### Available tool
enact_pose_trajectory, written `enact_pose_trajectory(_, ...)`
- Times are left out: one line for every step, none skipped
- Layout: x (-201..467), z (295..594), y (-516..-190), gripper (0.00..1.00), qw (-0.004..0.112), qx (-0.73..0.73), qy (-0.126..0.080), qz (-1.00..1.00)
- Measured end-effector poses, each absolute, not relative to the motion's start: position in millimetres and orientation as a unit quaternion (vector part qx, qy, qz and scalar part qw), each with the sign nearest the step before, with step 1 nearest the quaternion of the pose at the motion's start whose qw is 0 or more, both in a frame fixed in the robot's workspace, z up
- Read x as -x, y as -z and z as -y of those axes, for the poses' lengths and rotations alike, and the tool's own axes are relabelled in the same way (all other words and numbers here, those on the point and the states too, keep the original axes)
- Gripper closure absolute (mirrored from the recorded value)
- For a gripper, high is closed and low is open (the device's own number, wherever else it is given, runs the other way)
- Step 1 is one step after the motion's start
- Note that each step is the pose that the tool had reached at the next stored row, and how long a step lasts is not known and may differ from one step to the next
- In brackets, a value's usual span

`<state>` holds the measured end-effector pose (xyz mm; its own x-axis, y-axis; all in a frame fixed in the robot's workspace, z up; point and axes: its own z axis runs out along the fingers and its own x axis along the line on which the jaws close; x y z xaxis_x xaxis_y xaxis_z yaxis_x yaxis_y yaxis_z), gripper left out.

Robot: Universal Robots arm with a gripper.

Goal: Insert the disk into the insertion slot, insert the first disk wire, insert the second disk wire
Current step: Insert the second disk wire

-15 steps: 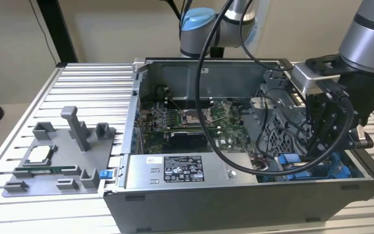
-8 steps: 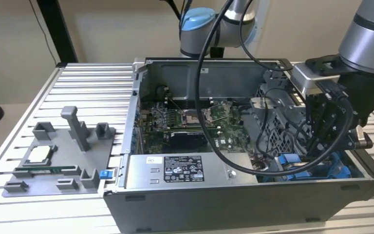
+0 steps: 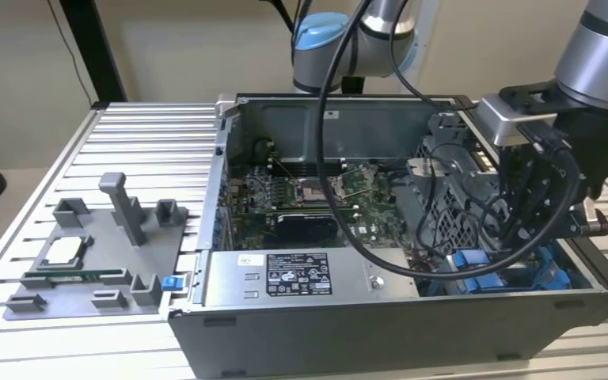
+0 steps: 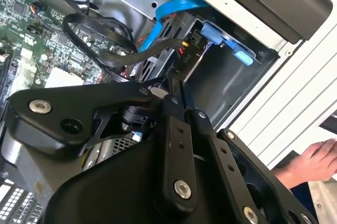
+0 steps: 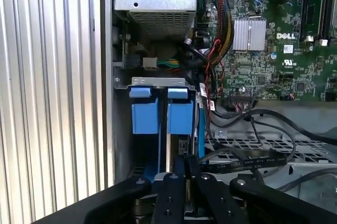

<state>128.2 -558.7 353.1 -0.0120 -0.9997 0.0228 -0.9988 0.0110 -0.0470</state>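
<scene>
Arm low — fingers (image 5: 184, 168) pressed together

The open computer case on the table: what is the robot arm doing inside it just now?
The arm has its gripper lowered into the front corner of the open computer case, at the insertion slot with its blue rails. In both wrist views the fingers look closed together near a blue cable. A person's hand rests just outside the case.

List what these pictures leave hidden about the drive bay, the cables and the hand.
- Drive bay, exterior view: the arm and black cables cover most of it; whether the disk is fully seated cannot be told.
- Blue cable, second wrist view: its lower end runs behind black wires, so its plug is hidden.
- Hand, first wrist view: its tips sit short of the blue rails; what they pinch cannot be told.
</scene>
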Motion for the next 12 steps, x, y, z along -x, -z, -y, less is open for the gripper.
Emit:
enact_pose_trajectory(-128.2,558.7,-354.3,0.00,0.009,0.703,0.024,-0.711)
enact_pose_trajectory(-128.2,558.7,-355.4,0.00,0.010,0.703,0.024,-0.711)
enact_pose_trajectory(-128.1,558.8,-356.4,0.00,0.011,0.703,0.024,-0.711)
enact_pose_trajectory(-128.0,558.8,-356.9,0.00,0.013,0.703,0.025,-0.711)
enact_pose_trajectory(-128.0,558.8,-356.9,0.00,0.016,0.702,0.026,-0.711)
enact_pose_trajectory(-128.1,558.6,-357.0,0.00,0.021,0.702,0.028,-0.711)
enact_pose_trajectory(-128.1,558.3,-357.1,0.00,0.026,0.702,0.028,-0.711)
enact_pose_trajectory(-128.0,557.6,-357.1,0.00,0.031,0.702,0.026,-0.711)
enact_pose_trajectory(-128.0,557.0,-357.1,0.00,0.036,0.702,0.024,-0.711)
enact_pose_trajectory(-127.8,556.5,-357.0,0.00,0.041,0.702,0.022,-0.711)
enact_pose_trajectory(-127.6,556.2,-357.0,0.00,0.047,0.701,0.020,-0.711)
enact_pose_trajectory(-127.4,556.1,-357.1,0.00,0.054,0.701,0.017,-0.711)
